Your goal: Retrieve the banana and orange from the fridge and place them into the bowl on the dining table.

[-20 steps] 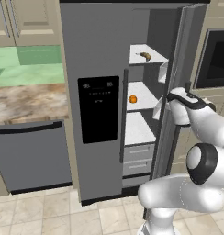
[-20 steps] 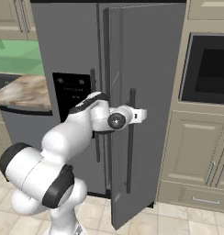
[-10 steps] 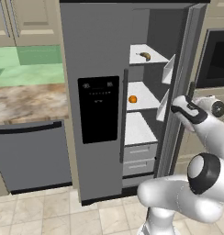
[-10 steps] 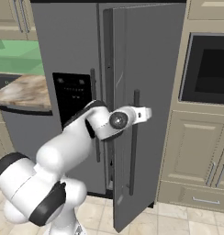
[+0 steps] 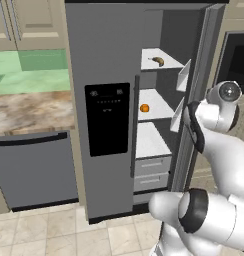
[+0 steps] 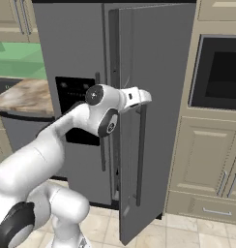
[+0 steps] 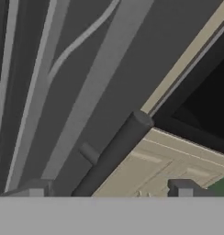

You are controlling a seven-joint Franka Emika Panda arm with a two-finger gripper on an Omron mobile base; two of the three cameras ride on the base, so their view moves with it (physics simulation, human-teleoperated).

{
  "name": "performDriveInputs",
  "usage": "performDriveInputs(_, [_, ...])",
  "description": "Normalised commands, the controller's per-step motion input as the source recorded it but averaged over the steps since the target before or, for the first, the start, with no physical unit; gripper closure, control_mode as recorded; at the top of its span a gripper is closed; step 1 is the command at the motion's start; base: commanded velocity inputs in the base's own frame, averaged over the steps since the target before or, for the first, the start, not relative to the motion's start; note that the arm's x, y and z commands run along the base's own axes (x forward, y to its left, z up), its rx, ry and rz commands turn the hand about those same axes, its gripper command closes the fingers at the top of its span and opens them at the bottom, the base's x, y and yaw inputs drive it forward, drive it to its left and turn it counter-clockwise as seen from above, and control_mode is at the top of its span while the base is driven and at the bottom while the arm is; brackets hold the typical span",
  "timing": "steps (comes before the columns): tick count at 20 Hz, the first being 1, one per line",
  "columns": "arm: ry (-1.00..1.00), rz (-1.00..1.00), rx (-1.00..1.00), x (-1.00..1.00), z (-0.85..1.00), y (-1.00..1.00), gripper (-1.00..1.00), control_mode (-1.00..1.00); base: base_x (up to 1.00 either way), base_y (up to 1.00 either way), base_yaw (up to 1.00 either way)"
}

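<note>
The fridge (image 5: 104,60) stands with its right door (image 6: 158,72) swung open. On the top white shelf lies the banana (image 5: 155,60); one shelf lower sits the orange (image 5: 144,107). My gripper (image 6: 143,100) is at the top of the door's dark vertical handle (image 6: 140,150), on the door's outer side. In the hand view the gripper (image 7: 109,189) is open. The handle (image 7: 116,153) runs between the fingertips (image 7: 38,188) with a gap on each side. The bowl and the dining table are out of view.
A grey dishwasher (image 5: 36,170) sits under a marbled wall counter (image 5: 29,110) left of the fridge. A black wall oven (image 6: 219,72) and beige cabinets (image 6: 207,164) stand right of the open door. My arm (image 5: 219,150) is beside the door's edge.
The gripper has opened and let go of the door handle. The door has barely moved, and the arm has shifted the gripper up along the handle.
</note>
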Motion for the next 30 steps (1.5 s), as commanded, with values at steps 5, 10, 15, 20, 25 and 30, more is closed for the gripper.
performDriveInputs(5, [0.08, -0.03, -0.12, -0.95, 0.98, 0.00, -1.00, -1.00, 0.00, 0.00, 0.00])
performDriveInputs(10, [0.01, -0.02, -0.15, -0.69, 0.53, 0.31, -1.00, -1.00, 0.00, 0.00, 0.00])
performDriveInputs(15, [0.17, 0.00, -0.19, -0.12, 0.05, 0.66, -1.00, -1.00, 0.00, 0.00, 0.00])
performDriveInputs(20, [0.28, 0.00, -0.20, 0.03, 0.00, 0.76, -1.00, -1.00, 0.00, 0.00, 0.00])
performDriveInputs(25, [0.16, 0.00, -0.12, 0.23, -0.05, 0.40, -1.00, -1.00, 0.00, 0.00, 0.00])
performDriveInputs(30, [0.05, 0.00, -0.11, 0.17, -0.27, 0.18, -1.00, -1.00, 0.00, 0.00, 0.00])
